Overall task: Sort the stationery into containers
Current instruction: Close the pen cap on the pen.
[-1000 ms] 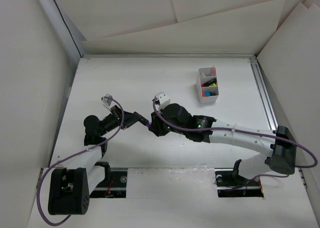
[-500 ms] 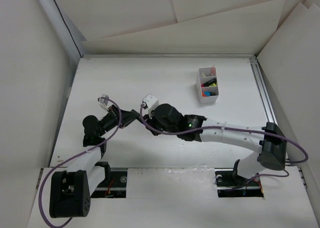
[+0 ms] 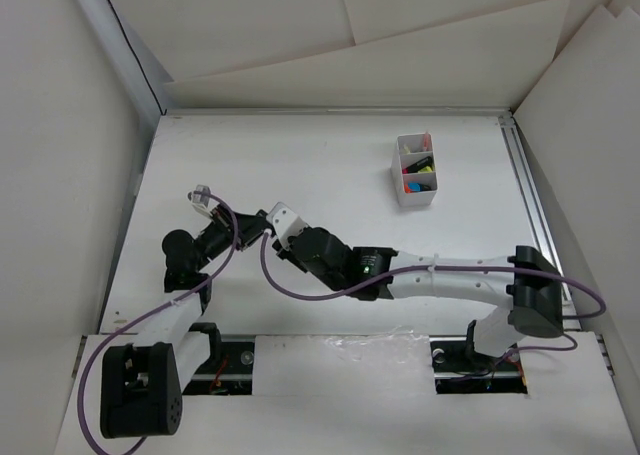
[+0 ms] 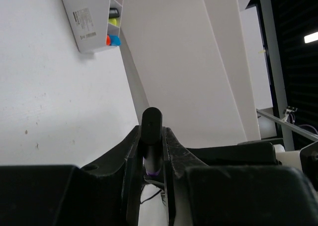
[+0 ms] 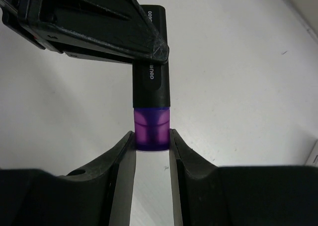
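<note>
The left gripper [image 4: 151, 142] and right gripper [image 5: 151, 142] meet tip to tip above the worktop [image 3: 300, 165], left of centre, both on one highlighter [image 5: 151, 84]. The left gripper is pressed on the black barrel, which stands up between its fingers in the left wrist view. The right gripper pinches the purple cap [image 5: 151, 130], a finger touching it on each side.

In the right wrist view the highlighter's long axis runs from 12 to 6 o'clock. The barrel end is at 12 in the left gripper and the cap end is at 6 in the right one. The left gripper comes in across that line from the upper left, the right one from 6, and the highlighter is held clear of the worktop.

The box [image 3: 413, 197] sits well apart, at about 2 o'clock from the grippers in the top view, with bright caps showing in its compartments. It is on the right arm's side, so that arm is the nearer carrier.

This looks like a handover or a cap pull. Either way the move should follow the 12-to-6 line, since a sideways tug could twist the highlighter in the left gripper.
</note>
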`<action>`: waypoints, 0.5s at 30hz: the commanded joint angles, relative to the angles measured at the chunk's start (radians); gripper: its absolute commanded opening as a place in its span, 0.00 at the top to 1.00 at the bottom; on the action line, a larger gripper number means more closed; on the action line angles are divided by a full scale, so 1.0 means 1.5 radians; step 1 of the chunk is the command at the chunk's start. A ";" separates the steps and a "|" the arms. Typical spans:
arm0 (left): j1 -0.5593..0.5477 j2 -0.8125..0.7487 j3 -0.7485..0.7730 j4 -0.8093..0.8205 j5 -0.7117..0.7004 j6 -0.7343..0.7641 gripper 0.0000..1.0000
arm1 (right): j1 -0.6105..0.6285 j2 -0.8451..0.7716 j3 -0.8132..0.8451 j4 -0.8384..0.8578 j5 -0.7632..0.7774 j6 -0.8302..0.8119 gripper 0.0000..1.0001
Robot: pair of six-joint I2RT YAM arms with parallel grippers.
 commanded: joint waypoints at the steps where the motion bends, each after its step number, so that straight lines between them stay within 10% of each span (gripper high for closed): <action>1: -0.047 -0.018 -0.019 -0.031 0.267 -0.017 1.00 | -0.010 0.014 0.076 0.481 0.058 -0.073 0.89; 15: -0.047 -0.018 0.015 -0.121 0.251 0.059 1.00 | -0.010 -0.033 -0.011 0.468 0.058 0.037 0.88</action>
